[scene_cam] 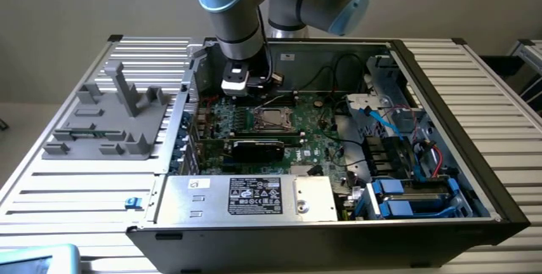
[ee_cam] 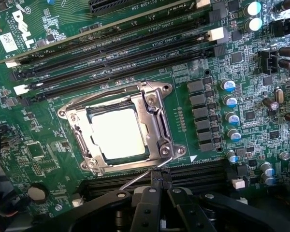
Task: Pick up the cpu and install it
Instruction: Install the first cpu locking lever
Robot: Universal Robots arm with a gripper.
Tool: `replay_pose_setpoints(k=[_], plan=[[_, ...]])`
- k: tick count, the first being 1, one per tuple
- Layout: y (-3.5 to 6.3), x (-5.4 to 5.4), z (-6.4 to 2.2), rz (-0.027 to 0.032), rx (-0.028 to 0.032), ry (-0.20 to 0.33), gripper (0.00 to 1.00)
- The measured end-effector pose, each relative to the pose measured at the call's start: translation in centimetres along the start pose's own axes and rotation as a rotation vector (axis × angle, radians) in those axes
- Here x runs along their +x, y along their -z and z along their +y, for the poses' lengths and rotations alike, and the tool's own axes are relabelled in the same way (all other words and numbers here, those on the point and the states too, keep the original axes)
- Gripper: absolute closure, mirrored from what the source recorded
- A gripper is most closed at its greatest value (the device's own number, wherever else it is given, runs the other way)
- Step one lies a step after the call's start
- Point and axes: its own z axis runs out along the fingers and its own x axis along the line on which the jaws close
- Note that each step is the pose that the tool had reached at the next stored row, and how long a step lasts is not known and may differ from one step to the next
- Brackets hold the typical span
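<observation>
1. Tabletop [scene_cam: 76, 185]: slatted silver metal, carrying everything below.
2. Computer case [scene_cam: 339, 239]: black, lying on its side with the panel off and the interior exposed.
3. Robot arm [scene_cam: 237, 14]: grey with pale blue joints, reaching down from above into the far part of the case.
4. Motherboard [scene_cam: 318, 137]: green, flat on the case floor.
5. Power supply box [scene_cam: 254, 195]: silver with a black-and-white label, set along the near edge of the case.
6. Grey fixture [scene_cam: 118, 115]: moulded block with upright posts, on the tabletop beside the case at the exterior view's left.
7. Drive bays [scene_cam: 415, 198]: blue-fronted, in the corner of the case at the exterior view's right.
8. Expansion card [scene_cam: 258, 147]: black, standing in the board between the socket and the power supply box.
9. Memory slots [ee_cam: 116, 48]: long black rows, running alongside the socket.
10. Socket frame [ee_cam: 157, 121]: bright metal, screwed at its corners, surrounding the chip.
11. cpu [ee_cam: 118, 133]: flat silver square, seated inside the socket frame on the motherboard, not held.
12. Jaws: black, closed with tips together, right at the wire lever just beside the socket frame; whether they pinch the wire I cannot tell.
13. Wire lever [ee_cam: 145, 175]: thin, slanting out from the socket's edge.
14. Capacitors [ee_cam: 228, 85]: small silver-topped cans in a row near the socket.
</observation>
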Motion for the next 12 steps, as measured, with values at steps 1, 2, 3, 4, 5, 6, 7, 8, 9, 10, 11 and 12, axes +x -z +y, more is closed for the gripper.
replay_pose_setpoints(k=[1, 2, 3, 4, 5, 6, 7, 8, 9, 10, 11, 12], plan=[[-0.04, 0.03, 0.0, 0.0004, -0.0001, -0.001, 0.89], [-0.07, 0.07, 0.01, 0.0008, -0.0004, -0.003, 0.89], [-0.11, 0.14, 0.01, 0.001, -0.0007, -0.004, 0.89], [-0.15, 0.21, 0.0, 0.0015, -0.0005, -0.005, 0.89], [-0.17, 0.29, 0.0, 0.0018, -0.0006, -0.006, 0.89], [-0.19, 0.35, 0.01, 0.002, -0.0007, -0.006, 0.89], [-0.22, 0.4, 0.03, 0.0022, -0.0007, -0.007, 0.89], [-0.26, 0.48, 0.03, 0.0024, -0.0007, -0.008, 0.89], [-0.29, 0.55, 0.04, 0.0027, -0.0009, -0.009, 0.89], [-0.32, 0.61, 0.03, 0.0028, -0.001, -0.009, 0.89], [-0.33, 0.63, 0.03, 0.0029, -0.001, -0.009, 0.89], [-0.33, 0.63, 0.03, 0.0028, -0.0012, -0.009, 0.89]])
